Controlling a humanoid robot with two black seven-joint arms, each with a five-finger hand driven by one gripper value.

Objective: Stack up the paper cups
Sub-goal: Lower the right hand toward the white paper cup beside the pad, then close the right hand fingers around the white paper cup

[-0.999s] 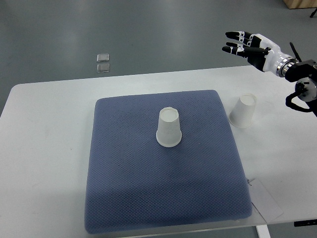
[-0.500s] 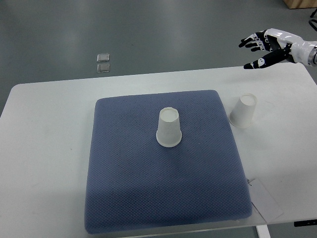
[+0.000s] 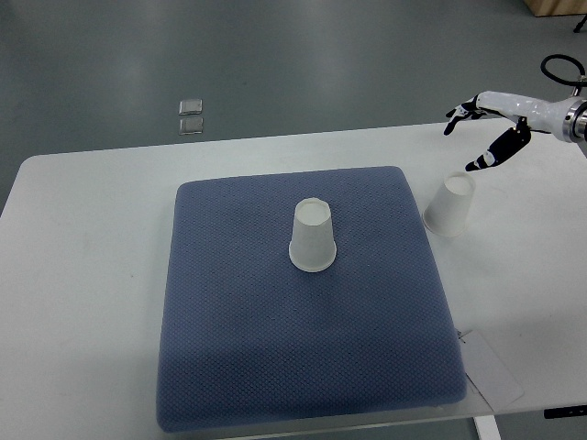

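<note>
White right hand [image 3: 500,119] hovers spread above the tabletop paper cup [image 3: 450,205].

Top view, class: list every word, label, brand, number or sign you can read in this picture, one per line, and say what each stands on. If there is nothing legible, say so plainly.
No readable text anywhere.
Cup on the mat: plain white, no print.
Cup on the table: plain white, no print.
Blue mat: no label showing.
White tag at the mat's near right corner: blank as seen, any print too small to read.
Right hand: no markings legible.
</note>
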